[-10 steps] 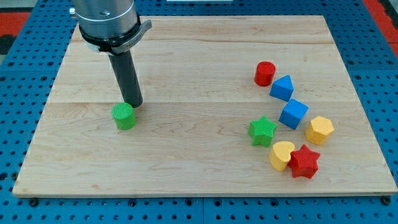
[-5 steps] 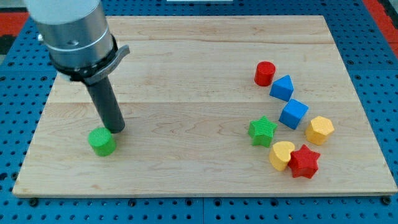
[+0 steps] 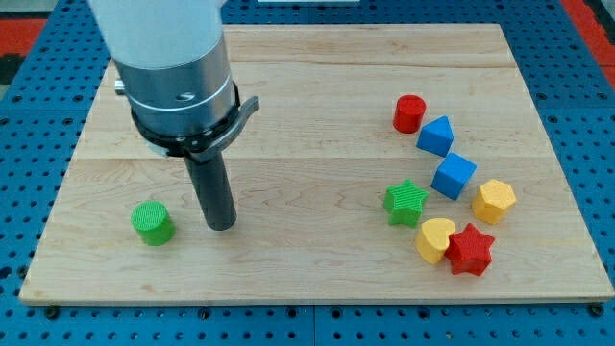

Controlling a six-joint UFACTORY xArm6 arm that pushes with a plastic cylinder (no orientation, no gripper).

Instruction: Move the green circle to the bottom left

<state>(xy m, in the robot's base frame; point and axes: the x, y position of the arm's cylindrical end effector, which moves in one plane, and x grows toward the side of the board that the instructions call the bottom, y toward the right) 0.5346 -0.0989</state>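
The green circle [image 3: 153, 223], a short ribbed cylinder, stands on the wooden board [image 3: 307, 96] near its bottom-left part. My tip [image 3: 223, 226] rests on the board to the right of the green circle, apart from it by about a block's width. The rod rises from the tip to the large grey arm body at the view's top left.
A cluster of blocks sits at the view's right: a red circle [image 3: 409, 113], a blue triangle-like block [image 3: 436, 135], a blue cube [image 3: 454, 176], a yellow hexagon [image 3: 494, 201], a green star [image 3: 405, 203], a yellow heart [image 3: 435, 239] and a red star [image 3: 471, 250].
The green circle slid down and left across the board over the second. My tip, which was touching its upper right, has now moved right and stands apart from it.
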